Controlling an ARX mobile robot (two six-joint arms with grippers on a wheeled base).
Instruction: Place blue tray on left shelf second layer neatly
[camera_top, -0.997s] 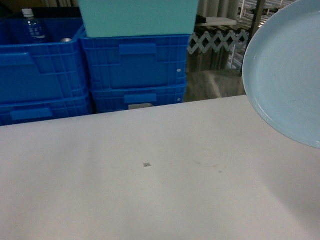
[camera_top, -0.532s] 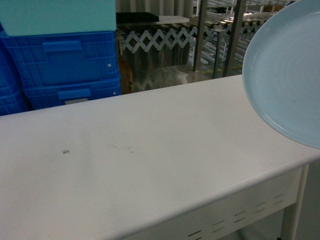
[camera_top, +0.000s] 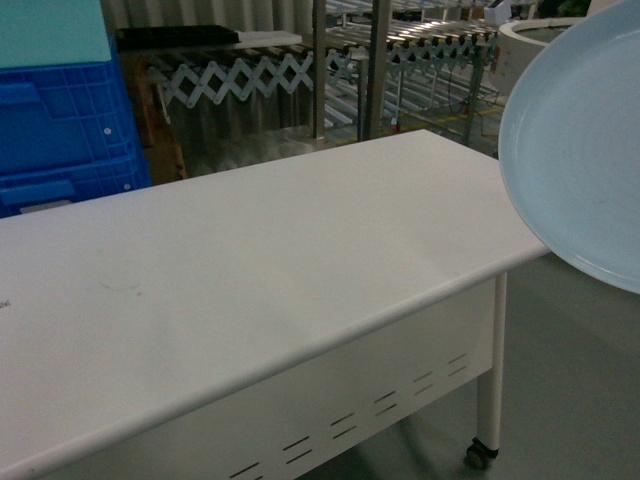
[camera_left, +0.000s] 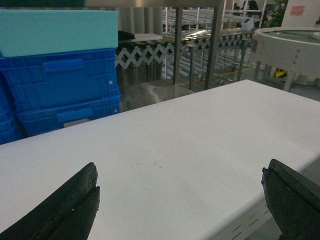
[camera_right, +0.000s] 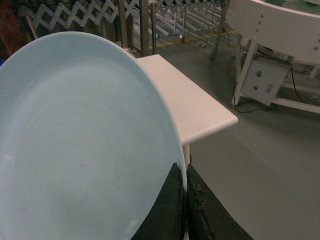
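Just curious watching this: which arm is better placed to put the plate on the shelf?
The right: its gripper already pinches the blue tray by the rim. The left gripper hangs open and empty.

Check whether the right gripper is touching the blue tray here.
Touching. In the right wrist view, the right gripper has both fingers pinched on the rim of the blue tray.

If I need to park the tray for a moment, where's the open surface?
The white table top is bare from the blue crates behind its left end to its right end, under the raised blue tray. Behind it, shelf posts and roller racks crowd the space.
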